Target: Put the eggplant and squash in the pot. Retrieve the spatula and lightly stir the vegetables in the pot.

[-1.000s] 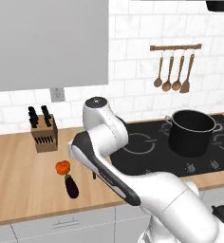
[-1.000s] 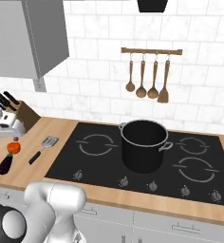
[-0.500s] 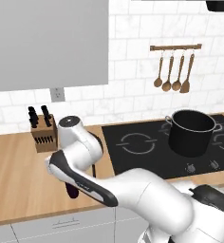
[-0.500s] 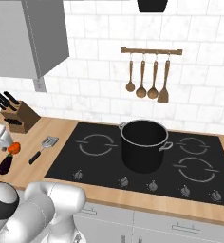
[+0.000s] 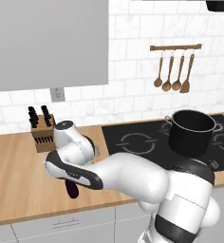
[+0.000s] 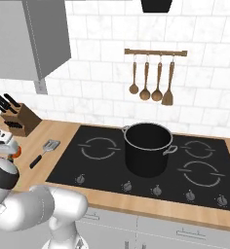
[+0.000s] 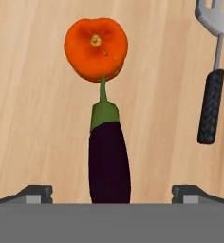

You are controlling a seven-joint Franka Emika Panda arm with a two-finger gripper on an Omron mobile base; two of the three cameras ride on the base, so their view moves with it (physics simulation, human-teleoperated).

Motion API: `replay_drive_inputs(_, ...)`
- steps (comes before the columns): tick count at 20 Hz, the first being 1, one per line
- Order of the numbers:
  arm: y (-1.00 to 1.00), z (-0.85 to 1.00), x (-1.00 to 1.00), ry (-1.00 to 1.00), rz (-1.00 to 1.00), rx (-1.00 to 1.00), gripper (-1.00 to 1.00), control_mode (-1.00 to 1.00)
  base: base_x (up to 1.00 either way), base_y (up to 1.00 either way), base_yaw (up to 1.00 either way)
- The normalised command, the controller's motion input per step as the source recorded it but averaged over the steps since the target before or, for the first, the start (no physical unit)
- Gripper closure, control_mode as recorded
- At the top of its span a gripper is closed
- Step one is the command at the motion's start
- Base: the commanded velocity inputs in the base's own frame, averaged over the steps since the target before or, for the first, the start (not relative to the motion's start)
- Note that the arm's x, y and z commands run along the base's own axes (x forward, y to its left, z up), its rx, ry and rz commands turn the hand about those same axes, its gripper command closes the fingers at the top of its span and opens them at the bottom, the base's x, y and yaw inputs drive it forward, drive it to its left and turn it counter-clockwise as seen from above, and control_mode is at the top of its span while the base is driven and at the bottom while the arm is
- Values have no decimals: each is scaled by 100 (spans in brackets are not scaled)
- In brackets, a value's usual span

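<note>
**Guide:** Hand view first: the eggplant [image 7: 109,161] lies on the wooden counter [image 7: 33,118], dark purple and glossy, its green cap and thin stem pointing at the squash [image 7: 96,48]. The stem tip reaches the squash's edge, so the two look to be touching.

**Operator:** And my gripper?

**Guide:** Your gripper [image 7: 112,192] hangs over the eggplant with its jaws spread wide, one dark tip on each side of the vegetable, holding nothing.

**Operator:** Where is the spatula?

**Guide:** The spatula [image 7: 212,76] lies near the vegetables on the same counter, apart from them, with its slotted silver head on the squash's side and its black handle on the eggplant's side. From the right base view you can see it [image 6: 44,152] just beside the black cooktop [image 6: 102,168].

**Operator:** The pot?

**Guide:** The pot [image 6: 147,149] stands upright on the cooktop, well apart from the vegetables. Wooden utensils [image 6: 151,81] hang on the tiled wall behind it, and a knife block [image 6: 17,117] sits at the counter's back.
</note>
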Motion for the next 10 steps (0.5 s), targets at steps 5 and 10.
replay_drive_inputs(5, 0, -48, 27, 13, -1, -4, -100, -100, 0, 0, 0)
replay_drive_inputs(10, 0, -46, 23, 11, 0, -4, -100, -100, 0, 0, 0)
